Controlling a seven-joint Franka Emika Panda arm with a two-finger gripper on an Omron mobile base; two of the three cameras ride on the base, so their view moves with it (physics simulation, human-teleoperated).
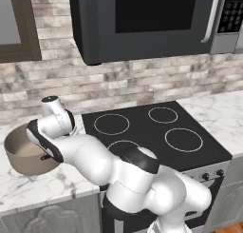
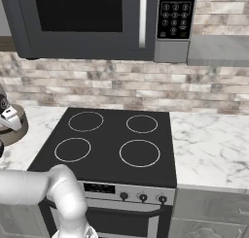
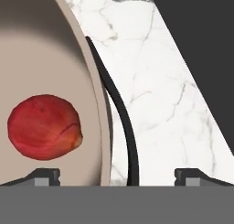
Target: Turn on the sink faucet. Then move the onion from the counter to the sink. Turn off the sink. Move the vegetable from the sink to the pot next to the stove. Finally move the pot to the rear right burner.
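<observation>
The small round red-orange onion (image 3: 45, 127) lay inside the squat grey-brown pot (image 1: 21, 153), at the left of the hand view, so the job in hand looked to be taking hold of the pot for its move to the rear right burner (image 2: 141, 124). The two-finger gripper (image 3: 116, 175) hung with its dark tips spread wide and nothing between them, straddling the pot's thick rim (image 3: 98, 109) and the thin dark handle (image 3: 121, 127) curving just outside it. To grip well, I judged it should come straight down so one finger went inside the wall and one outside, clear of the onion, then close firmly on rim or handle. The pot sat on the white grey-veined marble counter (image 3: 155, 81) at the left of the left base view, just beside the black glass stove (image 1: 156, 132). The cooktop looked bare, leaving open room to carry the pot across low and level toward the far burner
</observation>
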